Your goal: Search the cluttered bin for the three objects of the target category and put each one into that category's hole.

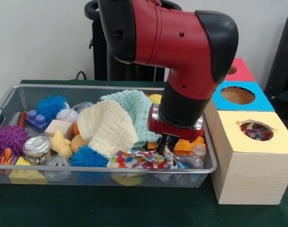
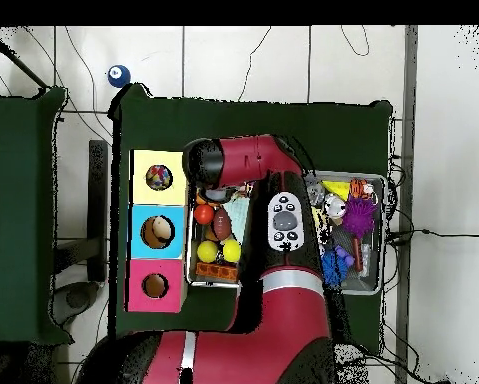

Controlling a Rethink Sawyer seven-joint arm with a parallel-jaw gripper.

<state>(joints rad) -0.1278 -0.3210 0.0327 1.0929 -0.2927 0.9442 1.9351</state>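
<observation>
The wire mesh bin (image 1: 87, 87) fills the left and middle of the front view. A white polka-dot fabric piece (image 1: 137, 160) lies against the bin's near wall. My gripper (image 1: 168, 144) hangs low in the bin's right part, right at that fabric's right end; its fingers are closed on it below the wrist. The yellow-topped box's hole (image 1: 256, 130) stands right of the bin, with colourful patterned fabric showing inside. It also shows in the overhead view (image 2: 159, 179). The arm (image 2: 273, 230) hides the gripper from overhead.
A cream waffle cloth (image 1: 108, 126) and a mint waffle cloth (image 1: 137, 105) lie mid-bin. Spiky balls (image 1: 87, 156), a baseball (image 1: 67, 115), a lidded jar (image 1: 36, 146), an orange block (image 1: 189, 145) and a bottle (image 1: 197, 156) crowd around. The blue-topped hole (image 1: 237, 95) and the red-topped box (image 1: 239, 71) stand behind.
</observation>
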